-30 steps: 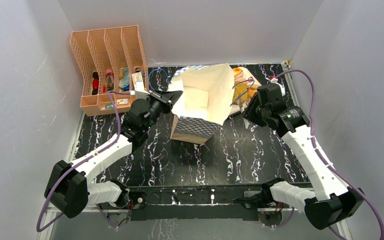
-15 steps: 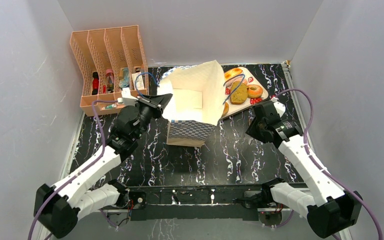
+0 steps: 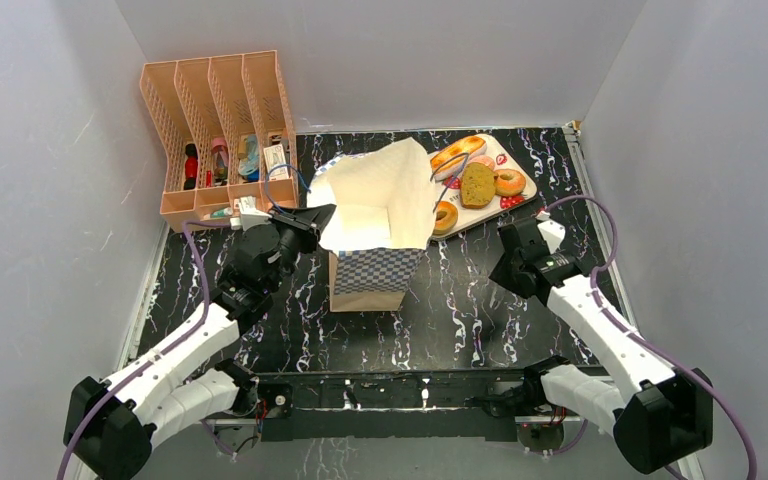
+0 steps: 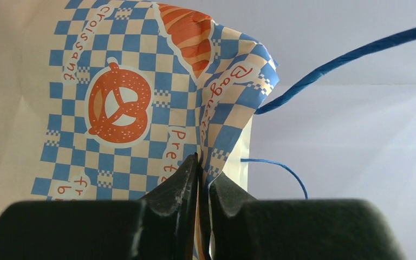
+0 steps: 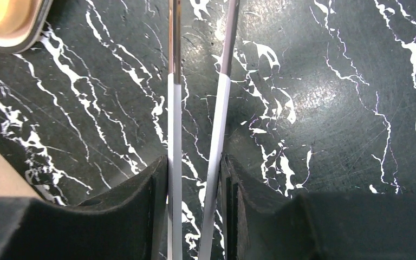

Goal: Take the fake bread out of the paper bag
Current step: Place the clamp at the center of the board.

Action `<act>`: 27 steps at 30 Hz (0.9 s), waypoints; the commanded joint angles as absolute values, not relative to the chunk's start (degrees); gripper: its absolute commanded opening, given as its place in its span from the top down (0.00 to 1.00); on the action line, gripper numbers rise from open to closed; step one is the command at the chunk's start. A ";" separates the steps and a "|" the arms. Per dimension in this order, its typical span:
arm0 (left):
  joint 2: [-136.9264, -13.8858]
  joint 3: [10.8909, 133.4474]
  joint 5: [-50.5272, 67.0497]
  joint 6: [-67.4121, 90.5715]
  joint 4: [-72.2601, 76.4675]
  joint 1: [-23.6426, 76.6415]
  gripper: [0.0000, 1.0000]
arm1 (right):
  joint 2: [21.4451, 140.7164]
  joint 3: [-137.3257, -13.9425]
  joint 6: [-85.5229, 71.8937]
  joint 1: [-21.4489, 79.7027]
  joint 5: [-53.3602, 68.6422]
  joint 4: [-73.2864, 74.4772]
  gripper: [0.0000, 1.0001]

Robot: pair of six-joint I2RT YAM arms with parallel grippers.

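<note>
Left gripper [image 4: 203, 169] clamped on the rim of the paper bag [image 4: 119, 108], which is stood upright. Right gripper [image 5: 197, 162] closed on metal tongs [image 5: 174, 135]; nothing is carried between the blades. Fake bread [image 3: 477, 183] is seen on the tray [image 3: 508, 203] just beyond the bag; none is noted inside. Removal is judged complete, with only release left.

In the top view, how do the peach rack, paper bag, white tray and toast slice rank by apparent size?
Largest: peach rack and paper bag, alike; the tall bag is nearer the camera, so unranked.
Then white tray.
Smallest: toast slice.
</note>
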State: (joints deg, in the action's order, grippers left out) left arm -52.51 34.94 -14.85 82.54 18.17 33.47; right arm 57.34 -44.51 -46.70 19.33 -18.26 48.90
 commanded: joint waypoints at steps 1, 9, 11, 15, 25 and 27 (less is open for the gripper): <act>-51.70 34.26 -15.71 84.06 21.02 33.61 0.87 | 58.68 -43.07 -47.86 18.98 -19.76 43.77 0.66; -49.65 31.88 -15.98 85.10 19.04 33.62 0.65 | 62.61 -41.38 -48.25 18.74 -17.05 41.92 0.60; -48.67 31.67 -15.68 84.83 17.46 33.63 0.60 | 63.85 -41.25 -48.26 18.44 -15.87 41.38 0.50; -45.62 32.06 -15.85 83.51 14.03 33.58 0.47 | 66.50 -43.16 -47.78 18.25 -14.58 41.43 0.44; -40.10 37.47 -17.54 76.67 1.90 33.57 0.13 | 66.72 -45.86 -46.94 18.28 -14.74 42.71 0.40; -40.23 39.28 -16.68 75.67 -2.00 33.58 0.02 | 66.70 -46.28 -46.82 18.28 -14.92 43.06 0.40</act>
State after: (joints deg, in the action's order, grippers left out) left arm -41.28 34.87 -16.38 78.91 5.15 33.50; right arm 67.53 -43.42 -47.05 18.59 -13.80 43.75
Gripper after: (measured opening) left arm 0.922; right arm 0.600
